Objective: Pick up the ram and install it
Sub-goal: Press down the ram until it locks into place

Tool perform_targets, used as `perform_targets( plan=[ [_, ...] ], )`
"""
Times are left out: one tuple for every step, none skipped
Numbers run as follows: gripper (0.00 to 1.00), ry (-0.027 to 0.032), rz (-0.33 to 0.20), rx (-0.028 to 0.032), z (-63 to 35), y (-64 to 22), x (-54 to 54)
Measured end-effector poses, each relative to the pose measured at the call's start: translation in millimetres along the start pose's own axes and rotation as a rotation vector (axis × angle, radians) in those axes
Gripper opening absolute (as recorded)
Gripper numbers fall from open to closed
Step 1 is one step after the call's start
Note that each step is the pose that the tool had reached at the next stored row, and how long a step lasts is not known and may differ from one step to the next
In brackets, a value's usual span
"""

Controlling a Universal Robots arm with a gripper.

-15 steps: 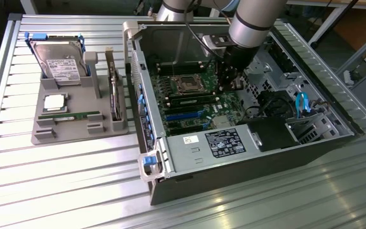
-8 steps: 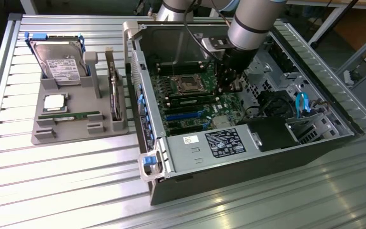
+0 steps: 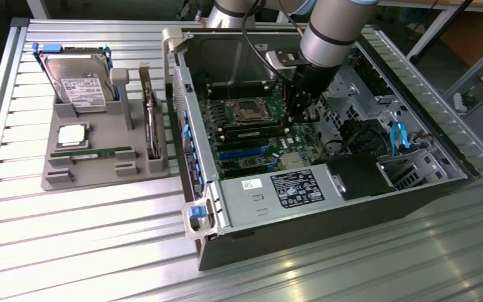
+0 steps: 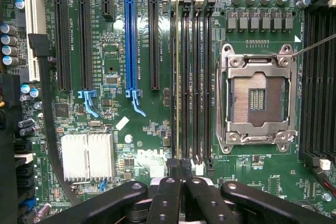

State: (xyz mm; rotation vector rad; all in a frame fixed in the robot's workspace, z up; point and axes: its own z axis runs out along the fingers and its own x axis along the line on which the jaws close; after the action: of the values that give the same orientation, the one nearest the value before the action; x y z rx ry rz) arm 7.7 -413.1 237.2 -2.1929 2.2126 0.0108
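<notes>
Lettering in white spelling DELL [image 4: 152, 155] marks the green motherboard [image 4: 110, 51] inside the open computer case [image 3: 309, 233], where the gripper [image 4: 179, 165] has its jaws closed tight on the ram [image 4: 177, 77], standing edge-on in the outermost of four memory slots beside the empty processor socket [image 4: 257, 98]. At the exterior view's left, a grey tray [image 3: 57, 179] holds a hard drive [image 3: 78, 78], a silver processor chip [image 3: 72, 133], a second ram stick [image 3: 90, 153] and an upright expansion card [image 3: 149, 119]; their labels are too small to read.
</notes>
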Motion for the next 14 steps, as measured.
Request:
perform_targets(
  plan=[
    [0.09,0.0001,0.000,0.0000,0.0,0.0,0.0],
    [0.09,0.0000,0.000,0.0000,0.1,0.0,0.0],
    [0.09,-0.0001,0.000,0.0001,0.6,0.0,0.0],
    [0.09,0.0001,0.000,0.0000,0.9,0.0,0.0],
    [0.09,0.0000,0.000,0.0000,1.0,0.0,0.0],
    [0.09,0.0000,0.000,0.0000,1.0,0.0,0.0],
    [0.09,0.0000,0.000,0.0000,1.1,0.0,0.0],
    [0.09,-0.0003,0.000,0.0001,1.5,0.0,0.0],
    [0.09,-0.0001,0.000,0.0000,2.2,0.0,0.0],
    [0.09,0.0002,0.000,-0.0001,2.5,0.0,0.1],
    [0.09,0.0001,0.000,0.0000,2.5,0.0,0.1],
    [0.09,0.0000,0.000,0.0000,2.7,0.0,0.1],
    [0.09,0.0000,0.000,0.0000,3.4,0.0,0.1],
    [0.09,0.0001,0.000,0.0000,3.5,0.1,0.1]
  ],
)
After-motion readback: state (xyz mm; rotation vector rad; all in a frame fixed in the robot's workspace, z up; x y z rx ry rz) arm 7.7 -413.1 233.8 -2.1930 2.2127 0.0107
